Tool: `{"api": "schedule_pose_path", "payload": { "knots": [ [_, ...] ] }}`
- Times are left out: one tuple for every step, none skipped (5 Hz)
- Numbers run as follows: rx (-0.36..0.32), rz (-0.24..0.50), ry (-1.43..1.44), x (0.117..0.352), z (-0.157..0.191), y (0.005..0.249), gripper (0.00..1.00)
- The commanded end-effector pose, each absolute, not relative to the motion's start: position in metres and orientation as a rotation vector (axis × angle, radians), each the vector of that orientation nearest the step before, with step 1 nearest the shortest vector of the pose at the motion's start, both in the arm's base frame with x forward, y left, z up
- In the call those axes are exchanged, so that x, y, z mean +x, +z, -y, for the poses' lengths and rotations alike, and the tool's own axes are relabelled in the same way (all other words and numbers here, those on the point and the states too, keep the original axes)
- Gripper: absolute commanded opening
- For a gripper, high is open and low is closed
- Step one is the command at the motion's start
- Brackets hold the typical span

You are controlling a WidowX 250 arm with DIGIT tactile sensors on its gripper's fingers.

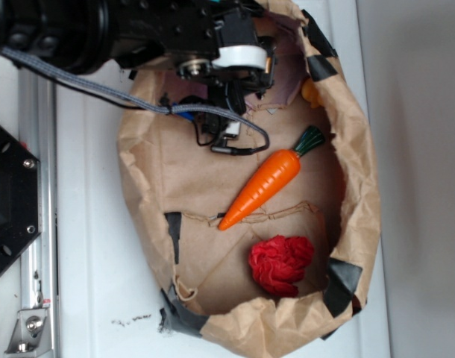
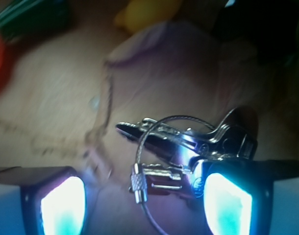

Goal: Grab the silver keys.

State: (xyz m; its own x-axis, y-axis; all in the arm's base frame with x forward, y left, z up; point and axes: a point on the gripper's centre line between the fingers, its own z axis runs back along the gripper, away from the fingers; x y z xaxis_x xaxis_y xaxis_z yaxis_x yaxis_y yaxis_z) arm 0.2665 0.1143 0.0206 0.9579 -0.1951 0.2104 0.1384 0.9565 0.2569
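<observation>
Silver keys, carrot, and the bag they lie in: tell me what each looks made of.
Silver keys: polished metal, with bright mirror-like glints, on a twisted wire loop with a knurled screw barrel. Carrot: probably plastic, with a smooth glossy orange body, white highlights and a moulded green top. Bag: brown kraft paper, matte and creased, its folded rim patched with black tape.

Arm (image 1: 101, 30) is black, chunky plastic w/ rounded housings, plus a white band (image 1: 239, 56) round the wrist section and a silver round bearing (image 1: 192, 68) beside it. A grey braided cable (image 1: 86, 82) runs along under the arm, then thin black wires (image 1: 246, 145) loop off near the front end, w/ a bit of blue & white at the connectors. In the wrist view, the gripper (image 2: 142, 203) has two fingers (image 2: 59, 203) w/ dark frames and pale grey sides, pads glowing bright white-cyan.
</observation>
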Motion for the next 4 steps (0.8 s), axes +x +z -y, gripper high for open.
{"api": "schedule_pose_path", "payload": {
  "knots": [
    [0.273,0.269,-0.124,0.2771,-0.1259,0.0190,0.00],
    [0.273,0.274,-0.120,0.2768,-0.1255,0.0199,0.00],
    [0.269,0.279,-0.121,0.2768,-0.1247,0.0210,0.00],
    [0.265,0.285,-0.120,0.2774,-0.1242,0.0221,0.00]
  ]
}}
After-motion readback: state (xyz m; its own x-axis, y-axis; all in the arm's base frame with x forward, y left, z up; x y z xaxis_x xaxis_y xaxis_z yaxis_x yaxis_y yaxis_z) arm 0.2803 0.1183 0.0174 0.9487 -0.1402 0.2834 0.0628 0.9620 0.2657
